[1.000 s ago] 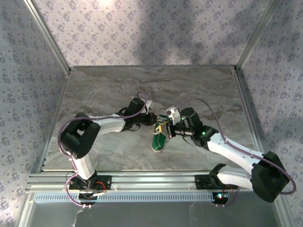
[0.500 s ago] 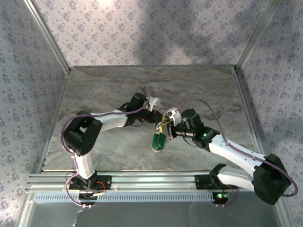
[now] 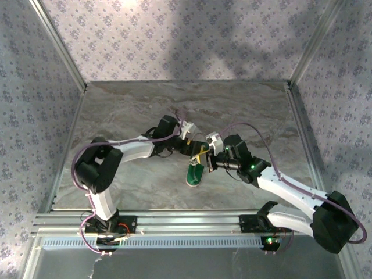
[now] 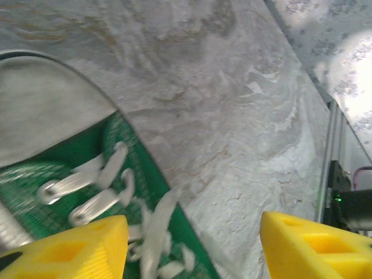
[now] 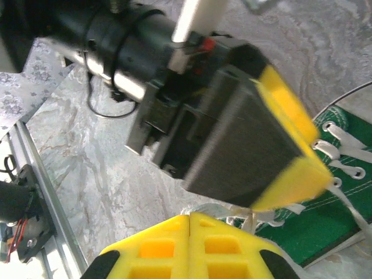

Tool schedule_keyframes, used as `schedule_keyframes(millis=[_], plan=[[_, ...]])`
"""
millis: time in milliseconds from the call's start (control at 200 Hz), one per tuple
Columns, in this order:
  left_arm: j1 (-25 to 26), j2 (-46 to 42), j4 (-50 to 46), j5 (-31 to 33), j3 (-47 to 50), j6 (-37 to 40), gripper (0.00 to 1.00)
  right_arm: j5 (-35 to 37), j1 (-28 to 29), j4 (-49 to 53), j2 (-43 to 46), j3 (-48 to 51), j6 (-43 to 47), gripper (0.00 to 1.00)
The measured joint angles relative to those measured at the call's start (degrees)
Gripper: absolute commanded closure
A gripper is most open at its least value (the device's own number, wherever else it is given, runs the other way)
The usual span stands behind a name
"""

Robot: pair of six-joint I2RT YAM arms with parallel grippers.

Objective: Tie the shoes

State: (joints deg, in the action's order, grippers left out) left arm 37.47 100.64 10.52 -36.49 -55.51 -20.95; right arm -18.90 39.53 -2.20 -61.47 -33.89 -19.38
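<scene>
The shoe [image 3: 195,174] is a small green sneaker with white laces, lying mid-table with its toe toward the near edge. Both grippers meet over its laced end. My left gripper [image 4: 192,250] hovers open above the laces [image 4: 87,192], its yellow fingers wide apart. A loose lace [image 4: 157,218] hangs blurred between them, touching neither. From above, the left gripper [image 3: 196,153] is over the shoe's ankle end. My right gripper [image 5: 190,232] is shut, and a white lace [image 5: 232,210] comes out at its tips. One left finger [image 5: 256,145] looms close above it.
The shoe [image 5: 340,195] rests on a marbled grey table [image 3: 133,104] enclosed by patterned walls. An aluminium rail [image 3: 174,221] carrying the arm bases runs along the near edge. The right arm's cable [image 3: 256,131] arches over the arm itself.
My left gripper has opened and let go of the lace it was pinching. Its wrist shifted slightly away from the shoe. The right gripper stays shut in place.
</scene>
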Motion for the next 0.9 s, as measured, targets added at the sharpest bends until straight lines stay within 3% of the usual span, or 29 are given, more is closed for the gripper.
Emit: schedule_keyframes(millis=[250,600,899], plan=[[-1.9,-8.3,2.0,4.8,8.0,-0.2,0.41,4.2,-0.8,0.8,-0.3,0.0,-0.8,1.0],[-0.1,-8.8,3.5,-0.8,11.1,3.0,0.36,5.7,-2.1,0.8,-1.7,0.0,-2.2,1.0],[0.5,-6.4,2.1,-1.6,9.7,5.8,0.43,6.1,-3.5,1.0,-2.1,0.0,-3.0,1.0]])
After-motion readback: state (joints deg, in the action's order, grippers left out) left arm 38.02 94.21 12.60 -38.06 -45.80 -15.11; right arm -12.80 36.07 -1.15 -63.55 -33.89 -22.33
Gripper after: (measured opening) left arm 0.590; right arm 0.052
